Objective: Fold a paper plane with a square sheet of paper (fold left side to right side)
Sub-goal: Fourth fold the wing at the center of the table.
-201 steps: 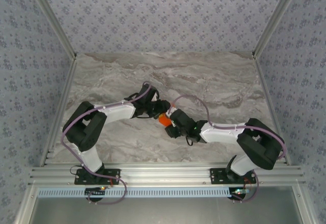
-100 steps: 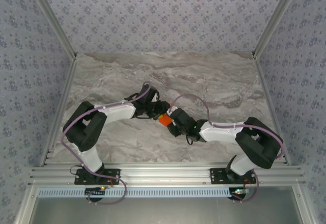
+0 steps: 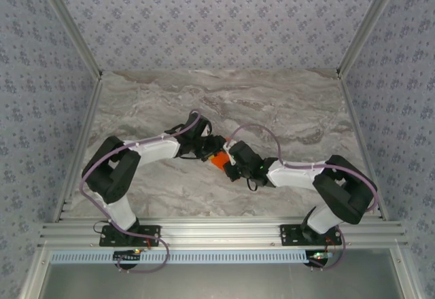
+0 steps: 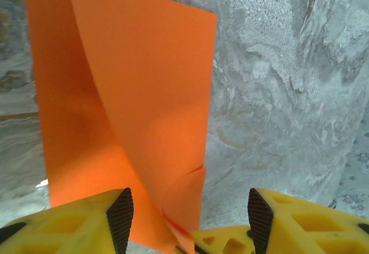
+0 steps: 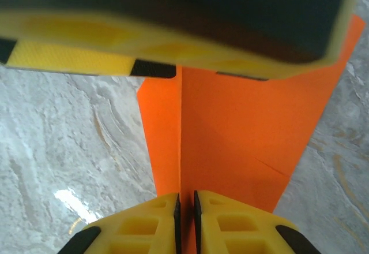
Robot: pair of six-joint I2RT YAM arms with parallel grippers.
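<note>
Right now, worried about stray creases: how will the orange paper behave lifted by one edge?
Likely floppy: the orange paper curves, and a corner curls between the left gripper's open fingers. Probably light, so the right gripper, pinching its folded edge, should carry it. It may crease easily; one faint line shows.

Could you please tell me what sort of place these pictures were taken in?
Probably a robot test cell, not a home: a marble-patterned table boxed in by aluminium frame rails and patterned wall panels, with a left arm and right arm bolted at its near edge, handling an orange paper sheet.
</note>
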